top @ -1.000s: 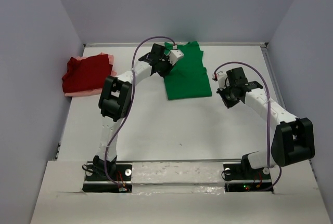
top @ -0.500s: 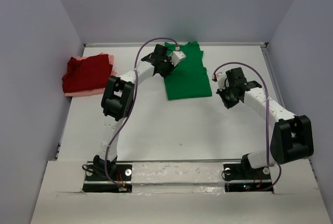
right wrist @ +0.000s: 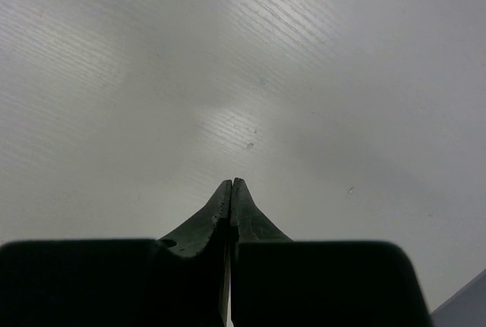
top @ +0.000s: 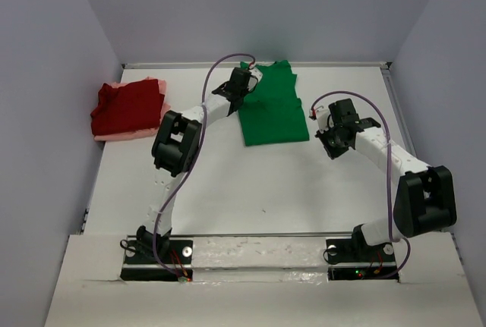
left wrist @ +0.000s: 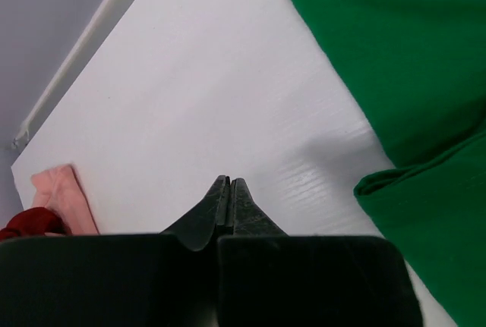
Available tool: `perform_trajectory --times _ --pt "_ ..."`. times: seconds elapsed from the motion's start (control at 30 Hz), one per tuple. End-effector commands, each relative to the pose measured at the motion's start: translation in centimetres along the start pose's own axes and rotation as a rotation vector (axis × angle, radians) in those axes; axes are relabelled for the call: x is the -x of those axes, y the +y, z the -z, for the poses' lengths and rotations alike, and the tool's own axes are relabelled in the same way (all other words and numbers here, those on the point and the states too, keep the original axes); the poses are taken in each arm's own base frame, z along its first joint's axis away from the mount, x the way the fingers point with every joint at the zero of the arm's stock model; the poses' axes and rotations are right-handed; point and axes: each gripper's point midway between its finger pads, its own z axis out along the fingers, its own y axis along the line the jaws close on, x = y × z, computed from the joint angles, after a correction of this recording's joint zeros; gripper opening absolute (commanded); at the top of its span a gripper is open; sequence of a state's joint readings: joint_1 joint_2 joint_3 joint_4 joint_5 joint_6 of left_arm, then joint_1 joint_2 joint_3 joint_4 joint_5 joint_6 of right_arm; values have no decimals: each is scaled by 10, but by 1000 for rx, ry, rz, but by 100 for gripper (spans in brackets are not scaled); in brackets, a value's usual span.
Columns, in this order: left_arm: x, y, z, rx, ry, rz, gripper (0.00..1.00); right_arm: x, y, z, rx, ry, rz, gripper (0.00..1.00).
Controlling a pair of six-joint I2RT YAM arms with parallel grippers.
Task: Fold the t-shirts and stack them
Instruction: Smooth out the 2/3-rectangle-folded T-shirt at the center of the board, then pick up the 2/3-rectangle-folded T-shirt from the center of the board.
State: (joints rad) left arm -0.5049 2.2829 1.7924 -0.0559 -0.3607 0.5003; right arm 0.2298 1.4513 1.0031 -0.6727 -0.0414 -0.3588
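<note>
Jaws both pressed together, empty; green t-shirt (top: 273, 111) flat, long axis near-to-far, sleeves far.

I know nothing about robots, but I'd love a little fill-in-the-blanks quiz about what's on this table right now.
The t-shirt nearest the left gripper is bright ___.
The pale pink t-shirt lies ___ the dark red t-shirt.
The left gripper and the right gripper are both ___, holding nothing.
Missing words: green; under; shut.
</note>
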Motion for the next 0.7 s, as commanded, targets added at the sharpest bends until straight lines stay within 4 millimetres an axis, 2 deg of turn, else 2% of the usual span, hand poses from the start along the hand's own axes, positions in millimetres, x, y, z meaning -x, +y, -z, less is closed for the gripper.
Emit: perform_trajectory --times 0.0,0.03,0.1,0.13,0.17,0.2,0.23,0.27,0.3,0.33,0.4,0.47,0.5,0.57,0.63,0.67 --pt "48 49 48 112 -120 98 0 14 -6 5 -19 -48 -8 0" --pt "57 56 58 113 -148 122 0 15 -6 6 -17 -52 -7 0" --pt "62 53 69 56 -164 138 0 18 -5 9 -12 -62 -7 0" --pt "70 56 84 24 -193 170 0 19 -5 10 -9 -65 -7 0" --pt "78 46 93 -66 -229 175 0 21 -4 12 -3 -70 -6 0" --pt "73 40 99 -113 -222 180 0 25 -4 14 1 -81 -2 0" --pt "75 36 108 -159 -241 186 0 27 -3 15 9 -85 -2 6" --pt "87 34 129 -230 -294 187 0 28 -3 17 10 -91 0 10" --pt "81 27 133 -264 -286 181 0 30 -4 17 8 -92 1 14" --pt "84 24 149 -319 -309 179 0 34 -7 18 -4 -96 -2 26" --pt "75 10 160 -395 -295 196 1 38 -8 14 0 -87 -2 34" --pt "74 1 175 -465 -307 199 21 50 -9 15 15 -103 -8 45" --pt "65 -8 177 -497 -285 217 34 54 -7 13 33 -98 -8 47" --pt "58 -22 187 -581 -270 219 35 65 -5 7 74 -83 -17 50" --pt "44 -39 189 -651 -224 245 52 73 -1 1 108 -77 -30 51" --pt "40 -44 190 -673 -216 255 54 80 -2 -6 121 -69 -45 51"
